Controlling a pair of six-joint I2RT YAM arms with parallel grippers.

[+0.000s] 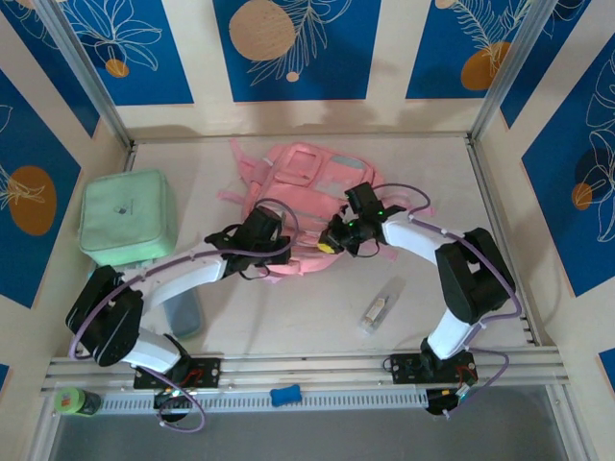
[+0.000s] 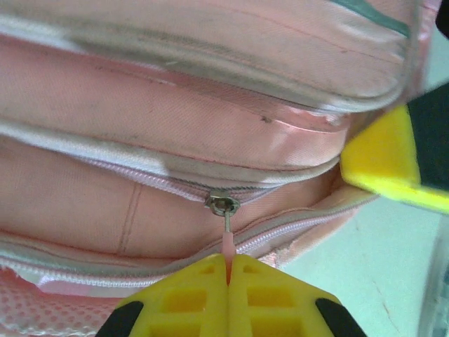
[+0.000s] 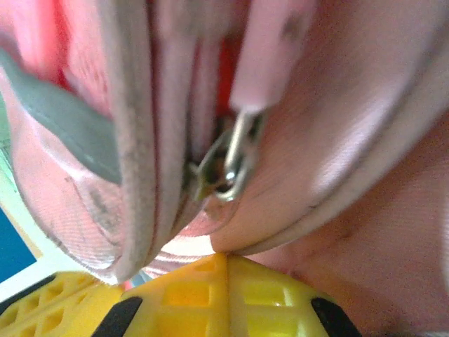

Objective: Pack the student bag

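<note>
The student bag [image 1: 312, 182], a pink backpack with grey-white panels, lies flat in the middle of the table. My left gripper [image 1: 277, 252] is at its near edge. In the left wrist view this gripper [image 2: 229, 261] is shut on the pink zipper pull [image 2: 228, 246], which hangs from a metal slider [image 2: 222, 204]. My right gripper [image 1: 332, 244] is just to the right of it. Its jaws [image 3: 226, 255] are shut, with the tips against a fold of the bag's fabric [image 3: 295, 210], below another metal slider [image 3: 228, 167]. Whether that fabric is pinched is unclear.
A mint-green square soft case [image 1: 128, 216] sits at the left. A clear flat pouch [image 1: 381, 307] lies on the table to the right of centre. A blue-grey container [image 1: 184, 314] rests under the left arm. A small blue item [image 1: 285, 395] and a green bottle [image 1: 77, 400] lie along the front rail.
</note>
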